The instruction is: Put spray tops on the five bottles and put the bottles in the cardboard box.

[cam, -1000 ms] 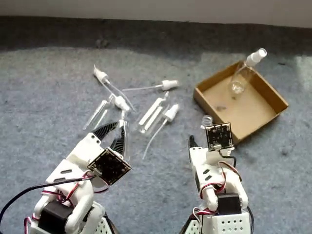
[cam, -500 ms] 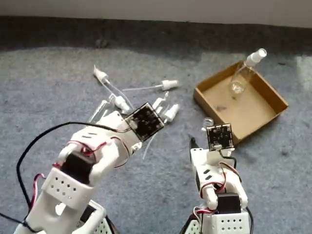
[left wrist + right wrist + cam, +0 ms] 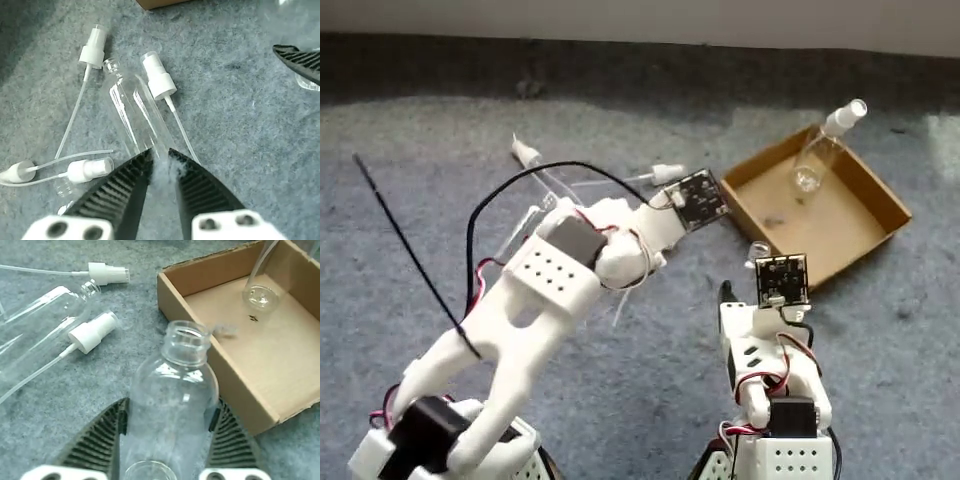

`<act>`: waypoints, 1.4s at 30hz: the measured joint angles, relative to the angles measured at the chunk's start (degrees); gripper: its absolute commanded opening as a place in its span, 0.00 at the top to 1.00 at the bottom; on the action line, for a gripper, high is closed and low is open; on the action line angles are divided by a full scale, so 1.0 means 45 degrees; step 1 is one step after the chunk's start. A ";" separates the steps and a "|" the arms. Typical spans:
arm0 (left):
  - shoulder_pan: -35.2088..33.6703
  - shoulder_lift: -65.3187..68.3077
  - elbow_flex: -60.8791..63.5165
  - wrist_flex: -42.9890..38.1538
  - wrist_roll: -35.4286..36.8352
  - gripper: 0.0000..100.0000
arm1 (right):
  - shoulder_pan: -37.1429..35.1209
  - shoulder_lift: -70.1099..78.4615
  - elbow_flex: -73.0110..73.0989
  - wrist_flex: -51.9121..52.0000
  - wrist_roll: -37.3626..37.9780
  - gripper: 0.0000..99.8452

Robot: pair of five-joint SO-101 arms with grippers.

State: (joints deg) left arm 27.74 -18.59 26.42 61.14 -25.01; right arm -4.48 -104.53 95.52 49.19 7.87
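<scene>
Right wrist view: an uncapped bottle [image 3: 170, 385] is held clamped in the right gripper [image 3: 169, 412], just near of the cardboard box [image 3: 235, 385], where a capped bottle [image 3: 823, 142] is propped against the far rim. The left gripper [image 3: 160, 154], jaws narrowly apart, is poised over a bare bottle [image 3: 132, 112] lying among loose spray tops [image 3: 159, 80] on grey carpet [image 3: 250, 100].

The surface [image 3: 420, 150] is covered with a grey, fuzzy, matt cloth like felt, and the cardboard box [image 3: 820, 235] is plain brown board, matt. The loose bottles [image 3: 132, 112] and the bottle [image 3: 172, 390] in the right claw [image 3: 169, 410] are clear, glossy plastic, while the spray tops [image 3: 159, 82] are smooth white plastic with thin translucent tubes. That claw and the left claw [image 3: 160, 152] have matt black ribbed plastic fingers on white plastic bodies.
</scene>
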 measured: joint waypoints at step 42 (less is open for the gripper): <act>-0.0020 1.1624 -1.0042 0.1035 0.3731 0.80 | 0.0000 0.0000 0.0000 0.0000 0.0000 0.91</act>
State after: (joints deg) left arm 27.65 33.71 -18.77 65.80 -8.22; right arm -4.48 -104.53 95.52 49.19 7.87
